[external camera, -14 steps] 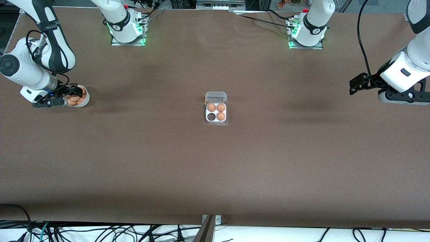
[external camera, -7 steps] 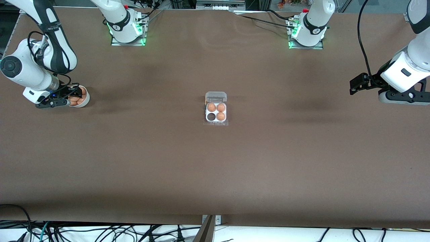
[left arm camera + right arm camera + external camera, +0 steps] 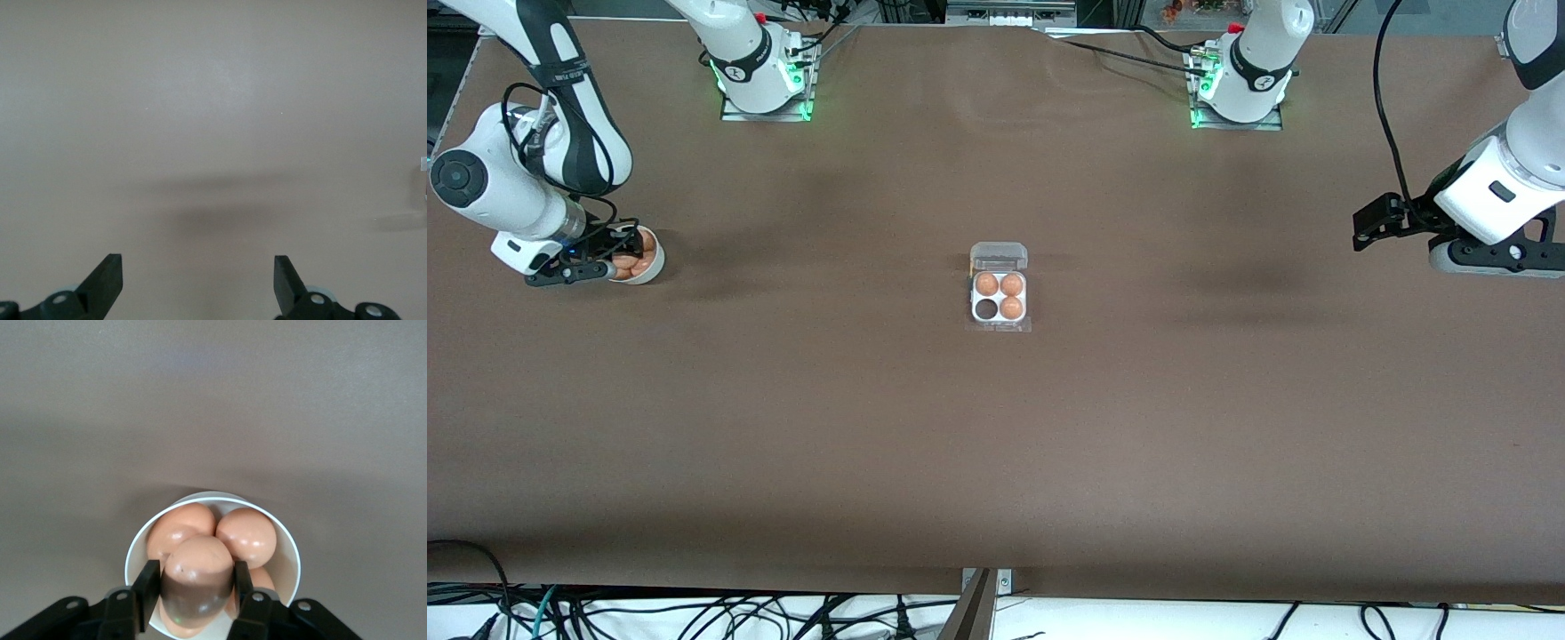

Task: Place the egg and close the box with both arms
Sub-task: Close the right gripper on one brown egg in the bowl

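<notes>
**Right gripper clamped on an egg in the bowl, left arm parked**

Table [image 3: 996,444]: flat matte brown sheet, mostly bare.

Left gripper [image 3: 198,277] waits over bare table at the left arm's end, fingers spread wide, nothing between them. Probably saved for the lid.

Box [image 3: 999,297]: mid-table, well apart from both sets of fingers. White four-cell tray, clear hinged lid folded back flat. Three cells filled, one dark and empty at the corner nearer the front camera, toward the right arm's end. Looks like the target slot.

Bowl [image 3: 288,550]: round, white, thin rim, directly under the right fingers, with smooth orange-brown eggs heaped in it.

Right gripper [image 3: 197,587]: black fingers [image 3: 148,585] pinched on either side of the top egg [image 3: 199,577], grasping it. Glossy, rounded shell: likely slippery, so lift gently.
</notes>
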{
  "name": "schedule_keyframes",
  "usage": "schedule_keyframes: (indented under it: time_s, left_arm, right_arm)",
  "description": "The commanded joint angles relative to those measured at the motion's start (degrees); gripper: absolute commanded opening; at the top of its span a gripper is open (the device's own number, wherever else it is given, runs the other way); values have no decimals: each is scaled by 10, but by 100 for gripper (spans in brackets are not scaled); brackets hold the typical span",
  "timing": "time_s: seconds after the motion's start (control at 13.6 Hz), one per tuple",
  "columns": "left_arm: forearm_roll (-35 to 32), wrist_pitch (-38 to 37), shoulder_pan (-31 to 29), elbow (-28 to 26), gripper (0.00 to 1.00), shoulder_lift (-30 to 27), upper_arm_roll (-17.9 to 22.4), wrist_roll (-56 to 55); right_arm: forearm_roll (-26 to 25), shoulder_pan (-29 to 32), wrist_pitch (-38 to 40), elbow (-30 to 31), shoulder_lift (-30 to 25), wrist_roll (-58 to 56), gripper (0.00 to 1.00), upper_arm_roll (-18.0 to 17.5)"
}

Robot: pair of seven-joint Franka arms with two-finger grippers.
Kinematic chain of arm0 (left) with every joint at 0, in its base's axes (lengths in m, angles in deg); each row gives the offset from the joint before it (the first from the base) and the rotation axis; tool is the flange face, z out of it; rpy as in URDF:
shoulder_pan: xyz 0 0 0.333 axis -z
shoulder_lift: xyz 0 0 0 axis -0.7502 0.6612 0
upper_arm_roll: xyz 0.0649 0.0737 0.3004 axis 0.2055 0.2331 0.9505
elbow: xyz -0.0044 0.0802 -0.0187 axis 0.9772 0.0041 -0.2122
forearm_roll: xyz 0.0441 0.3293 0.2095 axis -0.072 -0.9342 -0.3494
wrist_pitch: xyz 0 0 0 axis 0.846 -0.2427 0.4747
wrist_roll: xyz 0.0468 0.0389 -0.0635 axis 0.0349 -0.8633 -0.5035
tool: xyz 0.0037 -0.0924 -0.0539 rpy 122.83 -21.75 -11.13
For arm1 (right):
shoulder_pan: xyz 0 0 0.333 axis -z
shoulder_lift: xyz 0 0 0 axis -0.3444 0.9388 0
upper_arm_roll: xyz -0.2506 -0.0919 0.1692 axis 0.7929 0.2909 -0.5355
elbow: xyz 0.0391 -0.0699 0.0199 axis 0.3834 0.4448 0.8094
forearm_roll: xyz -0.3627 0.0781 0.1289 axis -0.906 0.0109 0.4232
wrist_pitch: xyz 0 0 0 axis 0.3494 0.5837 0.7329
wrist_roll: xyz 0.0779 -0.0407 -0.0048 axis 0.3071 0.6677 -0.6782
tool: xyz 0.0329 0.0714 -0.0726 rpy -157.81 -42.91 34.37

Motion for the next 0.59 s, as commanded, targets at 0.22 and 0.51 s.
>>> schedule_keyframes:
  time_s: [0.22,0.51]
  left_arm:
    - [12,-11,-6,12,100,2,-1,-1]
    - [12,-11,-5,12,100,2,-1,-1]
  right_arm:
    - [0,0,4,6,-5,-11,32,-2]
    - [3,0,34,-13,-6,-9,30,-4]
